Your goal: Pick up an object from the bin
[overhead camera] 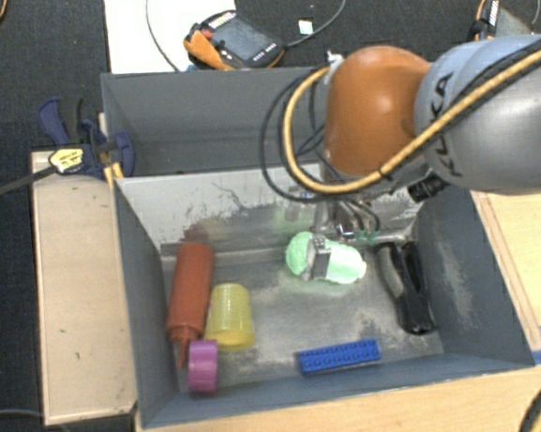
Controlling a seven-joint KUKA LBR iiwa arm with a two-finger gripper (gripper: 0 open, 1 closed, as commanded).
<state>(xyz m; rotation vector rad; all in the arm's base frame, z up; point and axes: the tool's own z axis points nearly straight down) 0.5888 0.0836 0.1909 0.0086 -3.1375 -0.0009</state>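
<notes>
So the grey metal bin (pixel 147 315) has the big KUKA arm (pixel 488 116) reaching in from the right, with its orange wrist cover hanging over the middle. The largest item inside is a rust-red cylinder (pixel 190 288) lying along the left wall, and a yellow cup (pixel 229 315) is tucked up against it. A black handle-looking tool (pixel 407 288) lies on the right. A flat blue studded strip (pixel 337 356) sits near the front edge, and there's a small purple piece (pixel 202 365) at the cylinder's lower end.

The pincer (pixel 329 245) is right down on a mint-green rounded lump (pixel 336 266) mid-bin, well apart from everything else. From where I'm standing I honestly can't tell if it's clamped on or just touching.

Progress-wise I'd say the approach is done. A confirmed grip and the lift out are both left, since the lump looks low in the bin, not clear of it.
</notes>
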